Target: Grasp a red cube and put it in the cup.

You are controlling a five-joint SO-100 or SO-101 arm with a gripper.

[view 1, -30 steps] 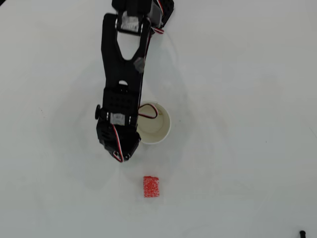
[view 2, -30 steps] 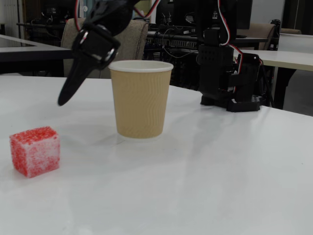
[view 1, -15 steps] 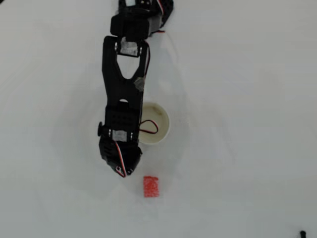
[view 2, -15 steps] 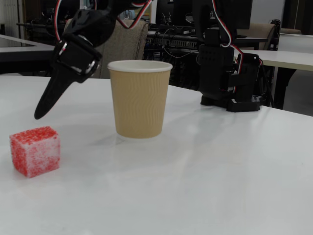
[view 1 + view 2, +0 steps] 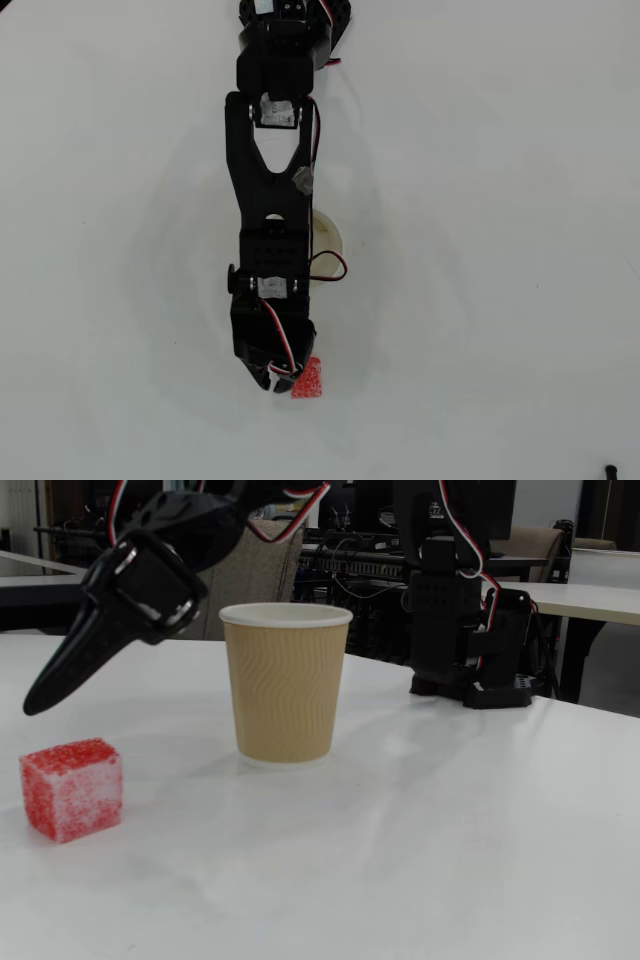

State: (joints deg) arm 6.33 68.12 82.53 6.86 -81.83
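The red cube (image 5: 72,788) sits on the white table, left of the cup (image 5: 287,680) in the fixed view. My black gripper (image 5: 36,702) hangs in the air just above and left of the cube, apart from it, its jaws together in one tapered point with nothing held. From above, the gripper (image 5: 274,381) overlaps the left edge of the red cube (image 5: 310,381). My arm covers most of the cup (image 5: 331,236); only its right rim shows.
My arm's base (image 5: 465,630) stands behind the cup on the table (image 5: 450,840). Desks and chairs fill the room behind. A small black object (image 5: 608,468) lies at the lower right corner in the overhead view.
My arm has stretched out from beside the cup toward the cube. The gripper now hangs over the cube's edge and the arm hides most of the cup from above. Cube and cup have not moved.
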